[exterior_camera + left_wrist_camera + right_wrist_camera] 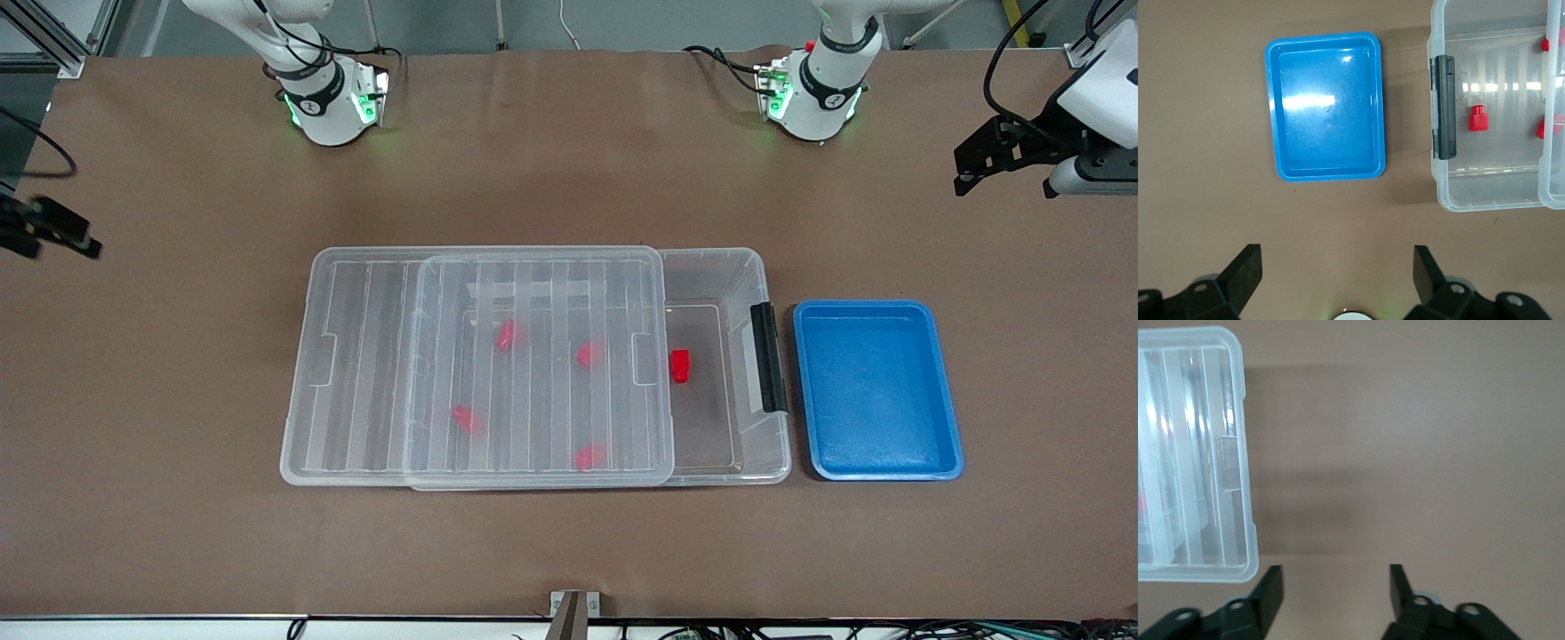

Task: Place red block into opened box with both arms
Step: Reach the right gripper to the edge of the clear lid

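The opened box [773, 293] is lying with its long axis running three-to-nine across the front view, its lid [373, 356] sliding off toward the right arm's end and leaving the latch end uncovered. The left gripper [965, 173] is hovering released over bare table and is the nearer one; the right gripper [1333, 587] is moving fast with fingers apart. The red block [680, 365] is resting inside the uncovered end, at roughly eight o'clock from the left gripper, its long axis lying twelve-to-six, narrower end seemingly pointing at six
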You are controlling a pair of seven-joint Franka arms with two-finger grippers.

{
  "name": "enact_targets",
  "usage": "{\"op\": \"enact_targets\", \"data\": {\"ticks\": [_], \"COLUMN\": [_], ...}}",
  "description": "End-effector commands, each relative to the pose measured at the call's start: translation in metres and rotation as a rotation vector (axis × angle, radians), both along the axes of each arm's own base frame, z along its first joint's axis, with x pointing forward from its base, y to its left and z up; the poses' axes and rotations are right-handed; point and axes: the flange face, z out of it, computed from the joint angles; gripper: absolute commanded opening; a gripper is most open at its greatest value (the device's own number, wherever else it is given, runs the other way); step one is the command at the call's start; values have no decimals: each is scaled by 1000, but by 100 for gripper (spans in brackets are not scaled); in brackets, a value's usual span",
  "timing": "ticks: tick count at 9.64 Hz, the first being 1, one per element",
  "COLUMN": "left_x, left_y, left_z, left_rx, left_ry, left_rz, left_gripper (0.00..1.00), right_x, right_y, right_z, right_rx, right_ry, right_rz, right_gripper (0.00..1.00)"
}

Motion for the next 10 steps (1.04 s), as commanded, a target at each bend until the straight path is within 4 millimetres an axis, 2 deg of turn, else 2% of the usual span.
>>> {"op": "enact_targets", "data": {"ticks": [1, 2, 3, 5, 7, 10], "left_x": [5, 5, 6, 6, 5, 8], "left_y": [0, -1, -1, -1, -2, -4], "left_z": [-16, -16, -15, -15, -15, -17], "left_rx": [-7, -12, -13, -11, -13, -13], "left_ry": [20, 18, 12, 12, 12, 15], "left_rz": [7, 8, 8, 8, 5, -11], "left_gripper": [100, 100, 100, 100, 100, 100], "right_x": [48, 60, 65, 62, 60, 58], "right_y": [18, 35, 45, 77, 100, 130], "right_z": [-96, -130, -160, -200, -211, -216], "right_rx": [38, 37, 48, 66, 77, 145], "right_ry": [36, 52, 58, 49, 51, 58], "right_rz": [110, 136, 147, 188, 217, 219], "right_gripper": [5, 0, 0, 0, 0, 0]}}
